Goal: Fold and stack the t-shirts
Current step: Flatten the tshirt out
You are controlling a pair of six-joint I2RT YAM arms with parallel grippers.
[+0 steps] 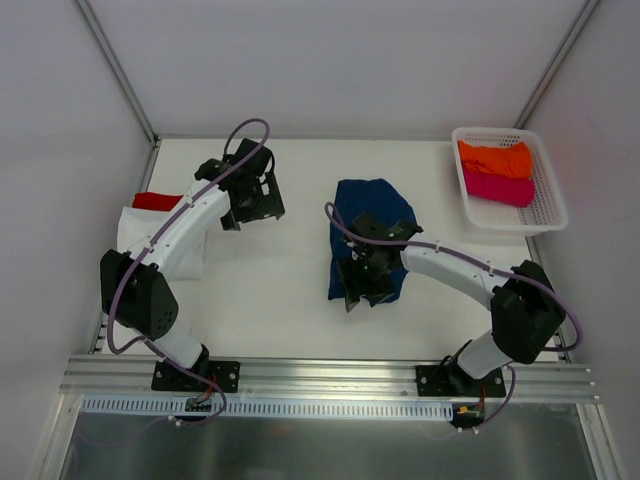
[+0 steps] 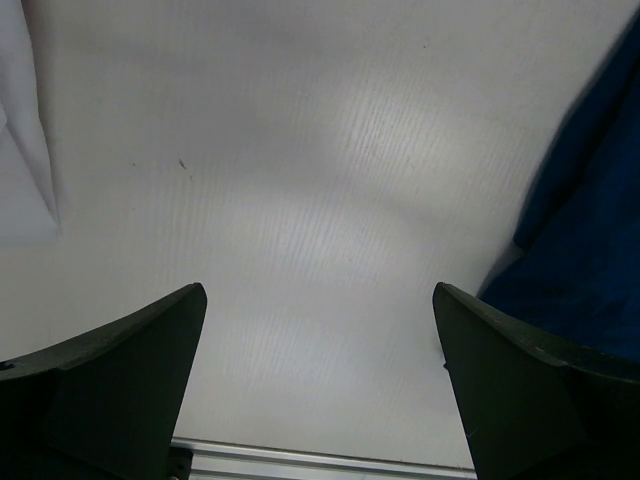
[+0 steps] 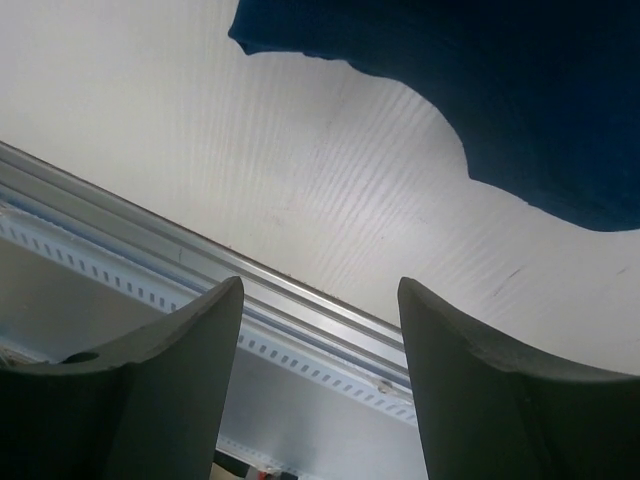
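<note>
Table point(image 1: 290, 290), white and matte, fills the frame between pale walls point(image 1: 330, 60), with an aluminium rail point(image 1: 330, 375) along its lower edge. The navy t-shirt point(image 1: 365, 205) lies just right of centre, its long axis running top to bottom. It is bunched and partly folded, with no print showing. The right gripper point(image 1: 362, 292) hovers over its lower part, jaws parted and empty. The left gripper point(image 1: 252, 215), spread wide, holds nothing left of centre. Orange point(image 1: 495, 157) and magenta point(image 1: 497, 187) tees sit in the basket point(image 1: 550, 210) at upper right.

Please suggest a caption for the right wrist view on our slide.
Open right hand hovers above the table, with the navy t-shirt beyond its fingertips.
</note>
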